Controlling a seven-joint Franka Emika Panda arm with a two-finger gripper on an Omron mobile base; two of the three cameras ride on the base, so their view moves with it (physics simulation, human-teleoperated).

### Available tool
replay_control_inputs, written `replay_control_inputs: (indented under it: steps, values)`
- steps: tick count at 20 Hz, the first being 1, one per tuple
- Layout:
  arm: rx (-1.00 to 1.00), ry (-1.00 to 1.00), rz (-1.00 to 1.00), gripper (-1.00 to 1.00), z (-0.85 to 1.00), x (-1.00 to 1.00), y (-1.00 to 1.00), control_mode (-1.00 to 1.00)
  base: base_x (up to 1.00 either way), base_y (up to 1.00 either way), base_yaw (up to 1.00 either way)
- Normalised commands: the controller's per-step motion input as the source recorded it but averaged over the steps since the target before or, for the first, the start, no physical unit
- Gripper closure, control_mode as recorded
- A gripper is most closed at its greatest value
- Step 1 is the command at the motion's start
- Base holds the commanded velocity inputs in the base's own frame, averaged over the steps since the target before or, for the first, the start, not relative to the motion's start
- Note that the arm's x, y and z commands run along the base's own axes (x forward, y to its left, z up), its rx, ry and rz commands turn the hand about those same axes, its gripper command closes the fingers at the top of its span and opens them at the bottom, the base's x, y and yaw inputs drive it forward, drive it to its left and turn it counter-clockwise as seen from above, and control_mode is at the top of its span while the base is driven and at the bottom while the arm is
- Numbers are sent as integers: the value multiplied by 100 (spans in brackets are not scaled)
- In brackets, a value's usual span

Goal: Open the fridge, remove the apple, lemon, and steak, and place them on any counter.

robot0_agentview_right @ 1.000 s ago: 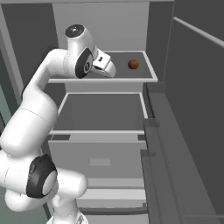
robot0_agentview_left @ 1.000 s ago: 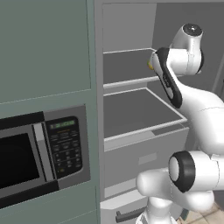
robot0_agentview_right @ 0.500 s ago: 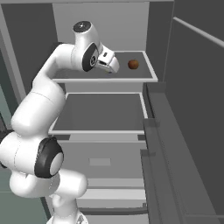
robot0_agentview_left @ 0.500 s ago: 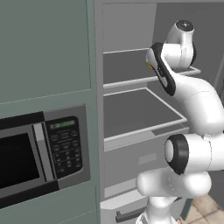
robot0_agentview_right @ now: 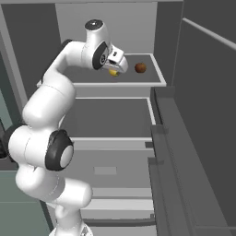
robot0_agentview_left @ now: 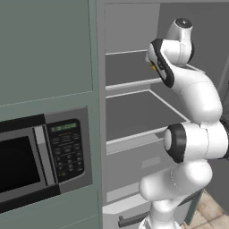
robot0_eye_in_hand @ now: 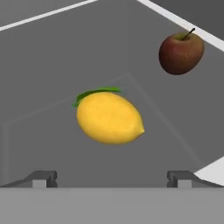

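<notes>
The fridge (robot0_agentview_right: 101, 84) stands open, and my arm reaches onto its upper shelf. On that shelf lies the yellow lemon (robot0_eye_in_hand: 108, 117), with a green leaf; it also shows as the lemon (robot0_agentview_right: 113, 72) just under my hand. To its right and apart from it sits the dark red apple (robot0_eye_in_hand: 180, 52), also seen as the apple (robot0_agentview_right: 140, 67). My gripper (robot0_eye_in_hand: 111, 178) is open, its two fingertips spread wide just short of the lemon and touching nothing. The steak and the counter are out of view.
A grey-green cabinet (robot0_agentview_left: 44, 53) with a microwave (robot0_agentview_left: 31, 156) stands left of the fridge. The open fridge door (robot0_agentview_right: 203, 115) lines the right side. Below the upper shelf are a bare middle shelf (robot0_agentview_right: 106, 117) and a lower drawer (robot0_agentview_right: 106, 170).
My hand has pushed further along the upper shelf and stands over the lemon. The jaws stayed open. Apple and lemon have not moved.
</notes>
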Motion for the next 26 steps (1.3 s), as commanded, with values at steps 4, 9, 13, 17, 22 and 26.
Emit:
replay_control_inputs:
  steps: [4,9,13,17,22,26]
  values:
    - [0,6,7,-100,-9,26,-11,-100,0,0,0]
    - [0,2,6,-100,-19,25,-8,-100,0,0,0]
    - [0,0,5,-100,-24,35,0,-100,0,0,0]
    - [0,0,5,-100,-17,37,0,-100,0,0,0]
    - [0,0,3,-100,-14,14,-3,-100,0,0,0]
    - [-1,3,0,100,-37,-1,0,-100,0,0,0]
